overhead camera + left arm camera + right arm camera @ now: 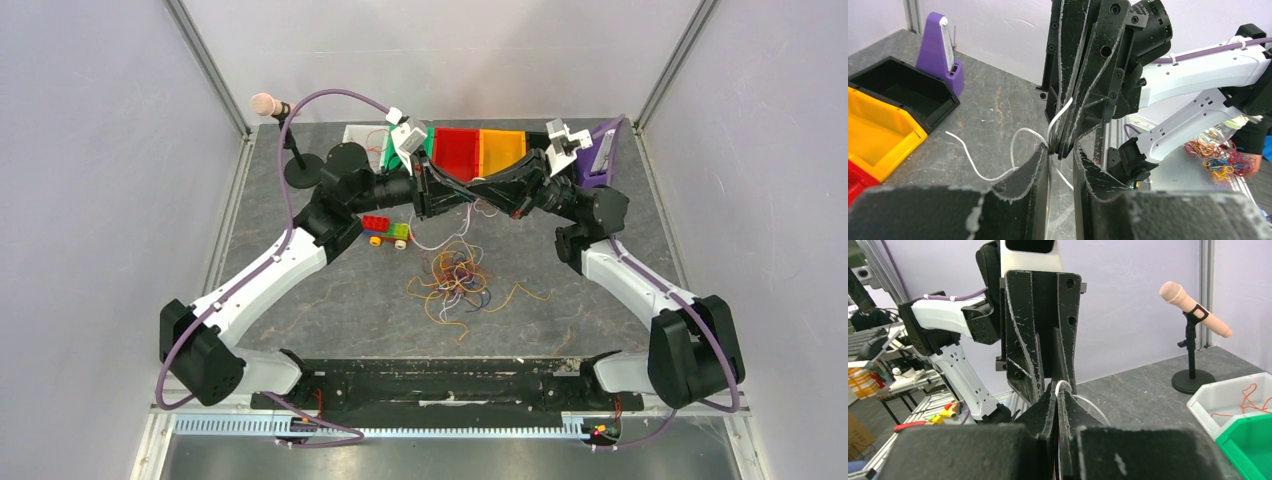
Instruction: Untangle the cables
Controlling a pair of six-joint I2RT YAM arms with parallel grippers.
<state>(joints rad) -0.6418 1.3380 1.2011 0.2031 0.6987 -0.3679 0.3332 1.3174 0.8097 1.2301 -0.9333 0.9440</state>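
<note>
Top external view gives us the table (pixel 330 310) hemmed by grey panels on three sides, with bare tabletop showing left and right of the tangle of cables (pixel 458 280), which lies loose near the middle, well apart from both arms' bases. Along the far edge sit a white bin (pixel 362 135), a green bin (pixel 393 158), a red bin (pixel 455 150) and an orange-yellow bin (pixel 500 150). Both wrists meet just in front of them. A microphone on its stand (pixel 267 104) guards the far left corner, and a brick toy car (pixel 386 231) sits under our left forearm.

From the left wrist we see the right gripper (pixel 1058 400) pressed closed on a white cable (pixel 1058 116), which loops down onto the table. Our left gripper (pixel 1061 157) stands narrowly parted around those tips. We cannot tell whether it pinches the cable.

Only the left wrist shows the black bin (pixel 903 95) and purple metronome (pixel 940 55) clearly. The right wrist and top external views both show an orange cable (pixel 1248 395) lying in the white bin.
</note>
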